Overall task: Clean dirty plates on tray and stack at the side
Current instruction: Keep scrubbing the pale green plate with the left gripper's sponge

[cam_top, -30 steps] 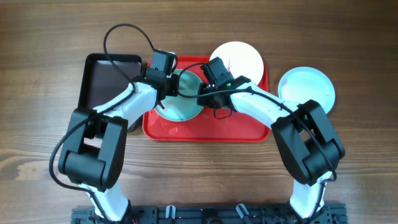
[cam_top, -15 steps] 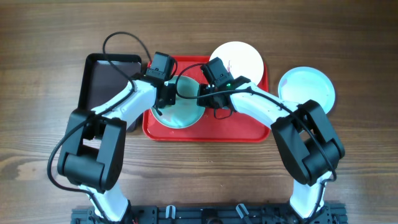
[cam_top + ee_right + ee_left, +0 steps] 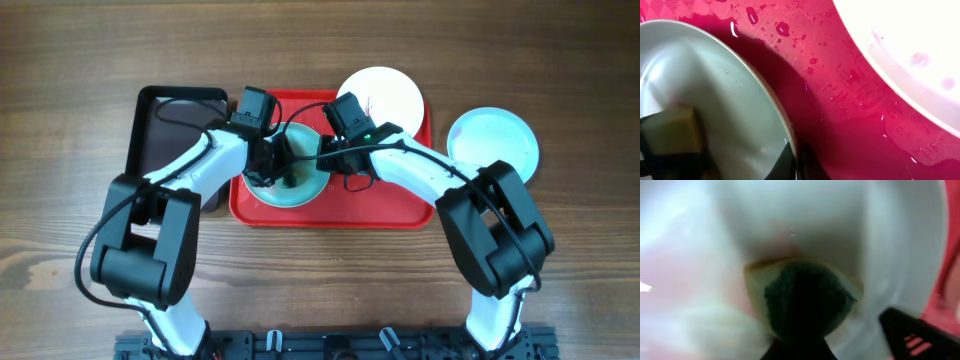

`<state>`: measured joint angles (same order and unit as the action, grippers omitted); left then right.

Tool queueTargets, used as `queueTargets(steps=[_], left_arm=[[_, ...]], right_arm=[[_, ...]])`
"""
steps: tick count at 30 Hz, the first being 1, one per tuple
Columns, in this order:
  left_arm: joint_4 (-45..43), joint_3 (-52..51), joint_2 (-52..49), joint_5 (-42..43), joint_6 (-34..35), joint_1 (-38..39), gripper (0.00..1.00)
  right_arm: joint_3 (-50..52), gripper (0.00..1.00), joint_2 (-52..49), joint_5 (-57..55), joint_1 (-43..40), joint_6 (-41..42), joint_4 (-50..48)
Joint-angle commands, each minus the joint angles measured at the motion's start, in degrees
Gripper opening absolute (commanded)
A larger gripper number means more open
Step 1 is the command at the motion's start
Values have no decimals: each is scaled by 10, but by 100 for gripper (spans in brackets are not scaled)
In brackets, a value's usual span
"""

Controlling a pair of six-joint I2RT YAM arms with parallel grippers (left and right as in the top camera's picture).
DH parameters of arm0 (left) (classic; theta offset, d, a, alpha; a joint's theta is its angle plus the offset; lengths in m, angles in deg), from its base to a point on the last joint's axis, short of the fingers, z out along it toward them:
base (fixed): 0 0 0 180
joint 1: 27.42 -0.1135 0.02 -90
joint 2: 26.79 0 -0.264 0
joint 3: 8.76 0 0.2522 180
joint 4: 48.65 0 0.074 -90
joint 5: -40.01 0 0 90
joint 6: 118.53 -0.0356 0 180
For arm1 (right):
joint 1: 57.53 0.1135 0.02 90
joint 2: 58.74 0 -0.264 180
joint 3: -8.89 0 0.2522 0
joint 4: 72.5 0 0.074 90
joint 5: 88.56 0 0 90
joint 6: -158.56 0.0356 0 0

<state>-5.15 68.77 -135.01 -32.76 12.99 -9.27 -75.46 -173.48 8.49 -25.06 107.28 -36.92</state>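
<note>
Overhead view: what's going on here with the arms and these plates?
The left gripper is shut on a sponge, pressing it into the mint plate on the red tray. The right gripper appears to pinch that plate's rim. A white plate with a red smear sits at the tray's far corner; a second mint plate lies on the table.

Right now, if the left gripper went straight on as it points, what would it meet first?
The inner face of the mint plate; the sponge in the left gripper looks pressed against it, though blur hides contact.
</note>
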Motion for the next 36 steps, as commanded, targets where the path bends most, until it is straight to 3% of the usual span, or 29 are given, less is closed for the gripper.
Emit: queueTargets(steps=[1, 6, 10, 14, 17, 20, 26, 29, 36], left_arm=[[-40, -10, -17, 39, 41, 3, 4], [-63, -10, -17, -125, 39, 3, 4], [-13, -10, -17, -278, 40, 3, 4], [60, -10, -17, -311, 40, 3, 4], [99, -10, -17, -288, 40, 7, 4], [117, -10, -17, -211, 34, 12, 4], [84, 5, -12, 7, -82, 20, 4], [56, 15, -2, 92, -108, 19, 4], [30, 37, 49, 116, -113, 19, 4]], right_arm=[[17, 4, -15, -19, -1, 2, 5], [17, 5, -15, -19, -1, 2, 5], [17, 4, -15, -19, -1, 2, 5], [17, 4, -15, -19, -1, 2, 5], [17, 4, -15, -19, -1, 2, 3], [17, 4, -15, -19, -1, 2, 3], [17, 4, -15, -10, -1, 0, 3], [17, 4, -15, -10, -1, -3, 4], [17, 4, -15, -10, -1, -4, 5]])
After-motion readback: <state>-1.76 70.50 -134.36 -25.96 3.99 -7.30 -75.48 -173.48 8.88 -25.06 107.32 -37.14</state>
